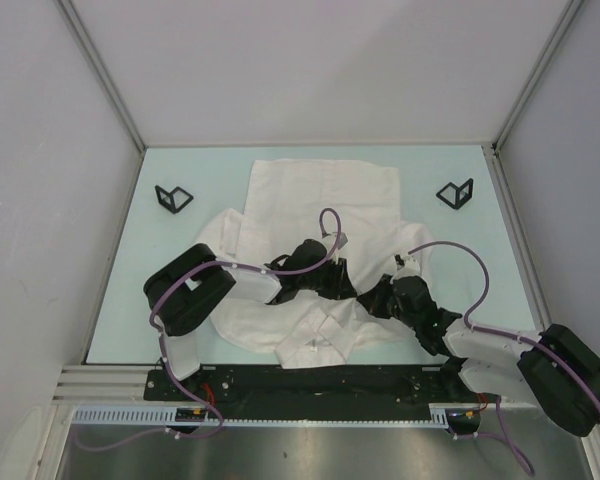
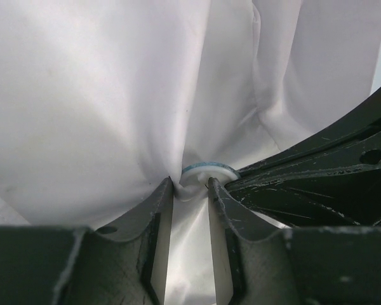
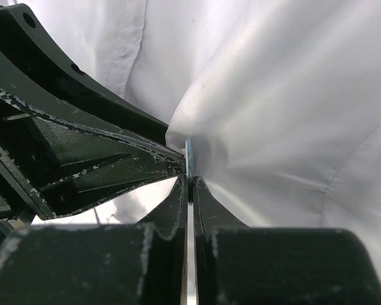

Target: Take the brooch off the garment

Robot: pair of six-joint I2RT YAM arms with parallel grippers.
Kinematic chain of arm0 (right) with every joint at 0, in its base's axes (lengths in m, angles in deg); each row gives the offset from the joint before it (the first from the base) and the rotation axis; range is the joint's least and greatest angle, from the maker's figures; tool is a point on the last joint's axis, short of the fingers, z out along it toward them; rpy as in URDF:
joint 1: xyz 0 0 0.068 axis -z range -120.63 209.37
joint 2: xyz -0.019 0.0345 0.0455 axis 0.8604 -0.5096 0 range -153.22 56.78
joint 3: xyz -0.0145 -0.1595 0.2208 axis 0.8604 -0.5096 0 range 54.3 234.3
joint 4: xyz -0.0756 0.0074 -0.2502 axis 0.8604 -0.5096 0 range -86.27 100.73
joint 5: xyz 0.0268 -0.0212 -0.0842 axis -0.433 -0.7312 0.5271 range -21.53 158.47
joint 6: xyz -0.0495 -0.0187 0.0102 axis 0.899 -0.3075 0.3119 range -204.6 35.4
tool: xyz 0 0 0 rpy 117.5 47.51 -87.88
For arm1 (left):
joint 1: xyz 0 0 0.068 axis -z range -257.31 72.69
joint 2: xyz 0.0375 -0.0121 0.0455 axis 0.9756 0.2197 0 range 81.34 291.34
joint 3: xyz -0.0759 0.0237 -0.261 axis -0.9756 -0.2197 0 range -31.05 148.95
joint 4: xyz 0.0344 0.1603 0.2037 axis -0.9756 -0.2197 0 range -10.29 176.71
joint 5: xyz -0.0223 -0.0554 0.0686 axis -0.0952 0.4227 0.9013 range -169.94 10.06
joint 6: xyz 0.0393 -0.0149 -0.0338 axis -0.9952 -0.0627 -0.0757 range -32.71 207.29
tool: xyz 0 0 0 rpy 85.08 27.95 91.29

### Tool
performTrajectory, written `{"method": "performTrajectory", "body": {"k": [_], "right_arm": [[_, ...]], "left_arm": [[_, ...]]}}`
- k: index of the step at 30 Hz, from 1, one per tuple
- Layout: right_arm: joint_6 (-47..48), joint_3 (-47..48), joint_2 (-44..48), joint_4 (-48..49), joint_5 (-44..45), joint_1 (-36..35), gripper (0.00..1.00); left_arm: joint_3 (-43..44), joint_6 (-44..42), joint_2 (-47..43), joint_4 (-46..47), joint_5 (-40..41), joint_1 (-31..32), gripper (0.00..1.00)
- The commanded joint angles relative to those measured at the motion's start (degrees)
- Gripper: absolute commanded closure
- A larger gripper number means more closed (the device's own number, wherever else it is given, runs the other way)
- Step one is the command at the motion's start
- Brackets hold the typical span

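Both arms reach inward, wrists low, over the large white thin-fabric collared shirt [image 1: 320, 190] spread on the pale teal table [image 1: 212, 170]. The left gripper [image 2: 190, 188] stands narrow, straddling bunched cloth just below the small round white blue-rimmed brooch [image 2: 209, 171] — the right gripper [image 3: 190, 184], nearly closed, nips its thin edge.

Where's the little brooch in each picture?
Top external: hidden where the left gripper and right gripper meet on the garment.
Left wrist: the brooch, a blue-rimmed white disc, just above the left fingertips.
Right wrist: its thin edge, pinched at the right fingertips.
Shared landmark: the garment's white cloth bunched around it.
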Motion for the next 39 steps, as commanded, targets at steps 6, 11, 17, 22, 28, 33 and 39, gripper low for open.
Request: {"method": "performTrajectory", "body": {"k": [6,11,17,22,28,33,39], "right_arm": [[-2.40,-1.95,-1.30,14.99,3.07,-0.03,1.00],[-4.33,-3.19,-4.20,22.46,4.12,-0.03,1.00],[-6.18,-2.49,-6.40,26.34,5.08,-0.29,1.00],[-7.15,-2.48,-5.70,26.25,5.97,-0.21,1.00],[-8.02,-3.71,-1.59,24.41,6.14,-0.56,1.00],[-8.64,-5.29,1.50,24.57,6.93,-0.47,1.00],[-8.82,-6.53,1.33,27.92,6.14,-0.12,1.00]], "left_arm": [[0.35,0.40,0.42,-1.91,2.82,0.28,0.74],[0.18,0.84,0.59,-2.70,3.53,0.19,0.77],[-2.46,1.63,-1.34,-0.51,4.05,0.19,0.68],[-3.95,2.51,-2.13,0.37,4.67,0.19,0.66],[-5.10,4.00,-2.66,0.46,6.34,-0.69,0.79],[-4.75,4.44,-2.13,0.11,6.61,-0.95,0.83],[-6.58,5.41,-3.27,1.68,6.34,-1.92,0.62]]}}
